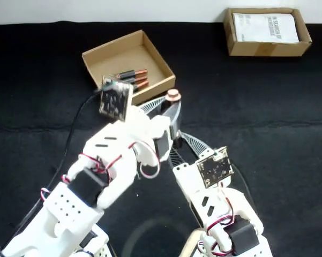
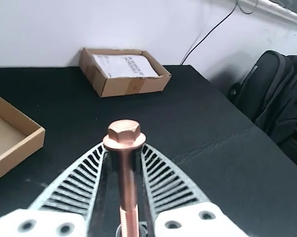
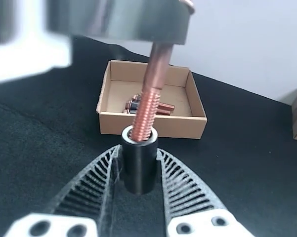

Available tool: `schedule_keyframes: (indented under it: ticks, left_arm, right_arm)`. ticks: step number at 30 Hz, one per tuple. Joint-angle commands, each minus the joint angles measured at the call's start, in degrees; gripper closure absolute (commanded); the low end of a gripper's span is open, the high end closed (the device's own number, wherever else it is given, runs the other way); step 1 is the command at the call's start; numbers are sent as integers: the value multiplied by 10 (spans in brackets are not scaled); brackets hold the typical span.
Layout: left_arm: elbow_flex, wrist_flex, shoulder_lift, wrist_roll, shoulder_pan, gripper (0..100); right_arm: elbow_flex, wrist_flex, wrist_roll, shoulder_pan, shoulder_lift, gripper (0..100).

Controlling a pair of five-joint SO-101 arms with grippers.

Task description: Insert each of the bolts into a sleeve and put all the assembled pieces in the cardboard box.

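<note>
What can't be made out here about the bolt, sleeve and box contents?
- How deep the bolt sits in the sleeve: right wrist view, the sleeve wall hides the tip.
- Number of assembled pieces in the cardboard box: high view, a wrist camera board covers some.
- Bolt's threaded end: left wrist view, cut off by the edge.

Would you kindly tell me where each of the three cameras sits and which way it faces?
High view: fixed overhead, looking down on the black table, both arms and the cardboard box.
Left wrist view: on the left arm, looking along the left tool, shut on the bolt, toward a second box.
Right wrist view: on the right arm, looking along the right tool, shut on the sleeve, toward the cardboard box.
Shared: both wrist views show the bolt, its tip at the sleeve's mouth.
</note>
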State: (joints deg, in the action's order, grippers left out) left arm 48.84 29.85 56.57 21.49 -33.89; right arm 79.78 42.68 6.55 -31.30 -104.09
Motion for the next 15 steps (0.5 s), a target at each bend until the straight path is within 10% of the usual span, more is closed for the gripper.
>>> schedule_keyframes:
  ticks: [1, 15]
  left_arm:
    - [29, 8, 41, -4, -37, 991]
    - [87, 48, 83, -7, -42, 982]
  right_arm:
    - [-7, -12, 4, 26, 2, 991]
    - [-9, -12, 6, 26, 2, 991]
